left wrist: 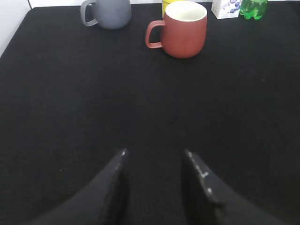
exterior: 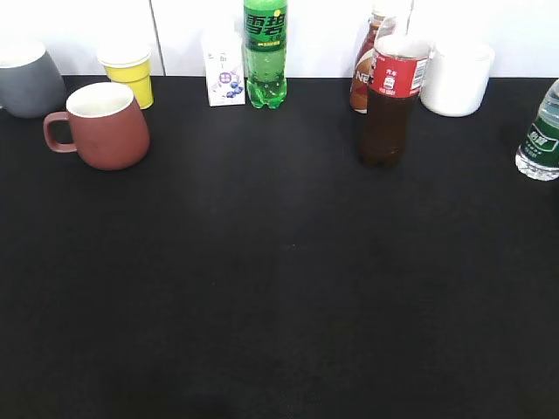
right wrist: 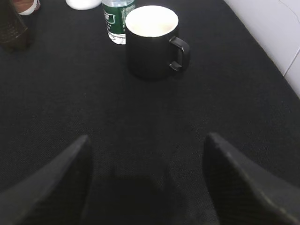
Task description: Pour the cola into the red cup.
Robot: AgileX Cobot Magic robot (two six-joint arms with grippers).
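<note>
The cola (exterior: 389, 100), a clear bottle of dark liquid with a red label, stands upright at the back right of the black table; its base shows at the top left of the right wrist view (right wrist: 11, 28). The red cup (exterior: 105, 125), a brick-red mug with white inside, stands upright at the back left with its handle to the left; it also shows in the left wrist view (left wrist: 183, 29). My left gripper (left wrist: 154, 152) is open and empty, well short of the red cup. My right gripper (right wrist: 146, 138) is open wide and empty. Neither gripper shows in the exterior view.
A grey mug (exterior: 31, 78), yellow paper cup (exterior: 129, 70), small white carton (exterior: 224, 74), green Sprite bottle (exterior: 265, 52), Nescafe bottle (exterior: 367, 65), white cup (exterior: 456, 77) and green-labelled water bottle (exterior: 541, 135) line the back. A black mug (right wrist: 152, 42) stands ahead of my right gripper.
</note>
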